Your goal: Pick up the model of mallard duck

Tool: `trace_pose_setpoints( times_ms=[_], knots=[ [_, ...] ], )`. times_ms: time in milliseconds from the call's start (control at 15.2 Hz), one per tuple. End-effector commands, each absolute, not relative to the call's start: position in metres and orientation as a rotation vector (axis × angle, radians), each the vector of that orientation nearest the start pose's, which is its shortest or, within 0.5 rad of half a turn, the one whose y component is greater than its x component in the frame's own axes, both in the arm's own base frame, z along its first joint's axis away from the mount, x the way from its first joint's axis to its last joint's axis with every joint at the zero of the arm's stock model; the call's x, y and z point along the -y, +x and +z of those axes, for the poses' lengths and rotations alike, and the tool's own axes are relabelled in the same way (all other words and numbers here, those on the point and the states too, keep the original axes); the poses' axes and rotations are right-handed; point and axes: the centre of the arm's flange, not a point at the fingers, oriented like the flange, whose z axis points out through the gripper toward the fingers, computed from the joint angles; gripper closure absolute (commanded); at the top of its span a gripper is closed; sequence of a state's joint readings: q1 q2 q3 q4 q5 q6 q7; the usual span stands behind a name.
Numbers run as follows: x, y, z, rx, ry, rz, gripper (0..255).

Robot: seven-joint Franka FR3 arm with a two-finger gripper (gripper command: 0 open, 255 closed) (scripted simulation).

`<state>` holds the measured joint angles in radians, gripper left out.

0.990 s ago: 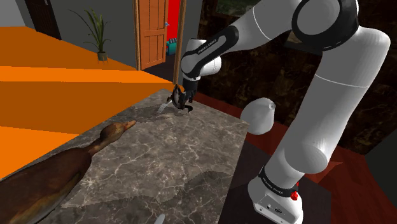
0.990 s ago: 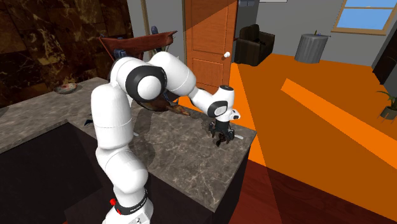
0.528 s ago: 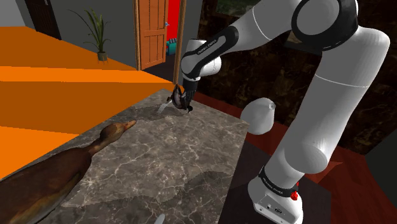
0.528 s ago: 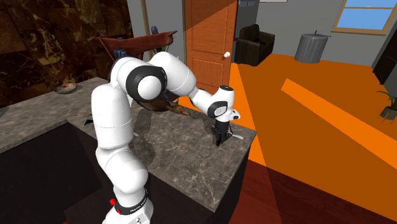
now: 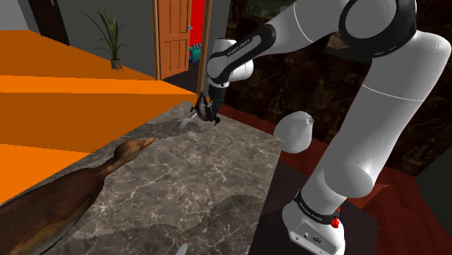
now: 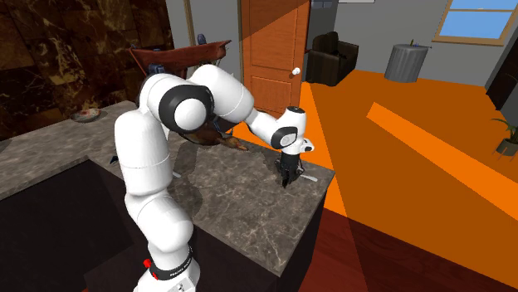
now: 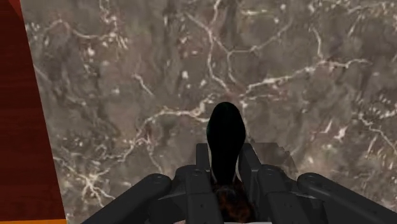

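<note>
Currently my hand is clamped on the mallard duck model, its two black fingers pressed against either side of the dark glossy head, with a patch of brownish body showing low between them. In the shoulder view it sits at the far corner of the marble-patterned tabletop, and I cannot tell whether its base is clear of the surface. I judge it small, light and rigid, but the rounded, shiny head looks slippery, so a hold lower on the broader body would seem safer to me than one on the head alone. The tabletop's edge runs close beside the hand, with dark red floor beyond it, so a slip that way means a drop. A small pale object lies just beside the hand. Straight up looks open, and the large brown bird-shaped figure lies well apart
</note>
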<state>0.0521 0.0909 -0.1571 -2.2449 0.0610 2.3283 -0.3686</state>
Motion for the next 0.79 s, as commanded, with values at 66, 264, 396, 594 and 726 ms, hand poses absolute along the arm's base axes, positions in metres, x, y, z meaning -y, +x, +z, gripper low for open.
trace_pose_setpoints(
  times_ms=[66, 264, 396, 594, 726],
  knots=[
    [0.055, 0.530, 0.343, 0.345, -3.092, -0.002, 255],
    [0.055, 0.530, 0.359, 0.345, -3.092, -0.002, 255],
    [0.055, 0.530, 0.370, 0.345, -3.092, -0.002, 255],
    [0.055, 0.530, 0.386, 0.345, -3.092, -0.002, 255],
    [0.055, 0.530, 0.386, 0.345, -3.092, -0.002, 255]
  ],
)
